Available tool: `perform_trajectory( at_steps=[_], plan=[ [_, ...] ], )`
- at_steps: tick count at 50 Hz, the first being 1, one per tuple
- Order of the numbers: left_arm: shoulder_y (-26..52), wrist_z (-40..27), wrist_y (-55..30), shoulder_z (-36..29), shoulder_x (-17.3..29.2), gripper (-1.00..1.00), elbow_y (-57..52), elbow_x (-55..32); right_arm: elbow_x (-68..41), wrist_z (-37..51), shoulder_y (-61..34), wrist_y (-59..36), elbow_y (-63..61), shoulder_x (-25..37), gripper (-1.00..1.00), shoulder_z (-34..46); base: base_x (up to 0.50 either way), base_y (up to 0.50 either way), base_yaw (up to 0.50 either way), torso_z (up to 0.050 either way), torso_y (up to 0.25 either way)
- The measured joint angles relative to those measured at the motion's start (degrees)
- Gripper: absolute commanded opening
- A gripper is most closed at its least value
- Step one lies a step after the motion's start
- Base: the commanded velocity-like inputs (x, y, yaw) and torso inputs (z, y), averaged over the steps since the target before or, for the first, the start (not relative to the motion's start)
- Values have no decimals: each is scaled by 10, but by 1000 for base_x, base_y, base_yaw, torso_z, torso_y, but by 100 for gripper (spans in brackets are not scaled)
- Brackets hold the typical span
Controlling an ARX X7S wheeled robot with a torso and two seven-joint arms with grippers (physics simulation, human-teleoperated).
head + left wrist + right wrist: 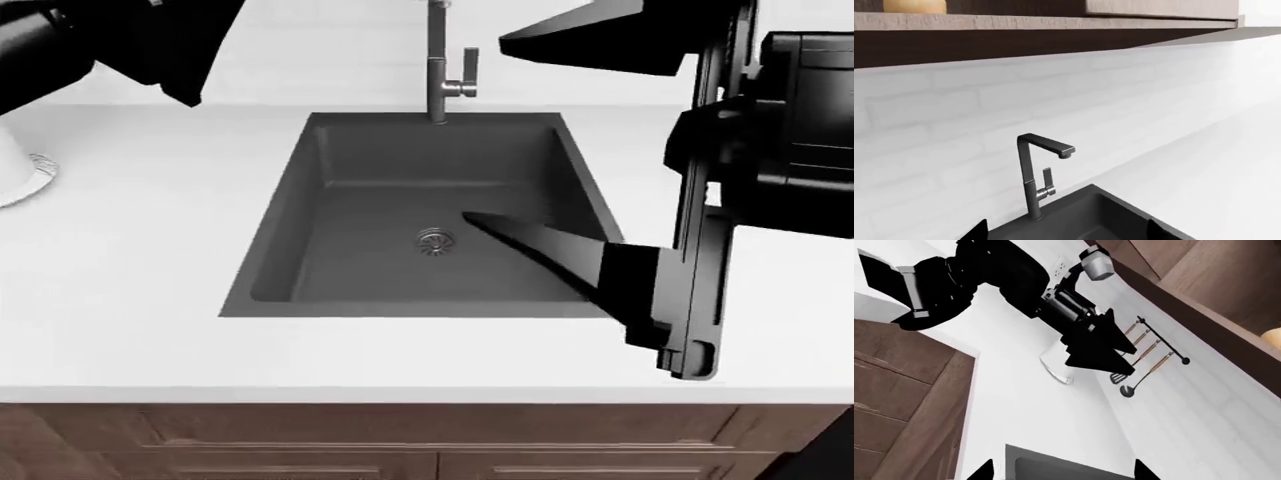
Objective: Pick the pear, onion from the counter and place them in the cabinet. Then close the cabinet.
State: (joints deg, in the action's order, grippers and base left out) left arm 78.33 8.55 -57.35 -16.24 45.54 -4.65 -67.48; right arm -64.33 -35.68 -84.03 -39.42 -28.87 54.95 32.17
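Observation:
My left gripper [1067, 233] is open with nothing in it. It hangs above the counter left of the dark sink [1101, 220], facing the faucet [1034, 175] and the wall. Above, the wooden cabinet [1021, 22] has a rounded yellowish-tan thing [914, 5] on its shelf. It is cut off by the frame edge, so I cannot tell whether it is the pear or the onion. My right gripper [483, 130] is also open and empty, held high over the sink [427, 200]. In the right wrist view its fingertips [984, 471] frame a sink corner. No pear or onion shows on the white counter [134, 300].
A white vessel [14, 170] stands on the counter at far left. A rail of hanging utensils [1147, 352] is on the wall below the cabinet [1214, 285]. My left arm [120, 30] is raised at upper left. Wooden drawers [400, 440] run below the counter edge.

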Motion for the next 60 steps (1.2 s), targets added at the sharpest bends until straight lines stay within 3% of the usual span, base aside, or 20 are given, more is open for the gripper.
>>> perform_trajectory(
  at_steps=[24,37,60],
  plan=[
    [11,-5,-3,-5,-6,100,2,0,-16,-48,-6,1,-3,-2,100,6,203,491,0,0,0],
    [8,2,-4,-8,-2,100,-6,-4,-36,-43,-5,-6,6,-2,100,3,63,2,500,0,0],
    [13,6,-6,-11,-2,100,-7,-8,-58,-62,-27,-24,29,-11,100,6,138,89,25,0,0]
  ],
)
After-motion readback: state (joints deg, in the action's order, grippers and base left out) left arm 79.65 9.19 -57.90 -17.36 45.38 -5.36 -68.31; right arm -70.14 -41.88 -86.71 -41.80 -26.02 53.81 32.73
